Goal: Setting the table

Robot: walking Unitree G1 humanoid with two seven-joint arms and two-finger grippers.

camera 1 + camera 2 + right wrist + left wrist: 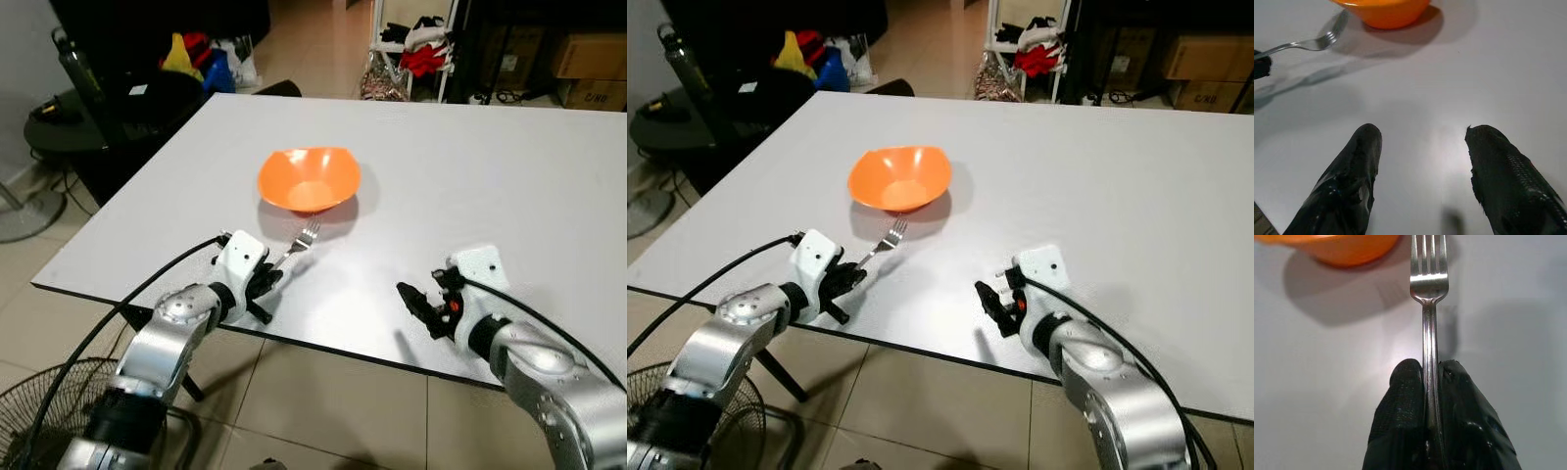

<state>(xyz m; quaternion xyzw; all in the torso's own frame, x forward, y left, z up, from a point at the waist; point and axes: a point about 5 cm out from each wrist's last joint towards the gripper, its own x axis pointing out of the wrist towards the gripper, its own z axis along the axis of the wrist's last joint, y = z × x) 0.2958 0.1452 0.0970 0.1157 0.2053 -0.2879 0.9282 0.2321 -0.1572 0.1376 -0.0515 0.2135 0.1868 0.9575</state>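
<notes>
Gripping a fork (1429, 308) in left fingers (1405, 406) beside orange bowl (308, 178), white table (509, 186), right fingers (1364, 161) parted, tiled floor (323, 392).

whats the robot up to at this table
The robot is setting a white table. Its left gripper is shut on a fork, held by the handle with the tines pointing toward an orange bowl just ahead. The right gripper is open and holds nothing, low over bare tabletop near the front edge.

A white table (509, 186) stands on beige tile floor (323, 392), a rack (411, 49) behind.
</notes>
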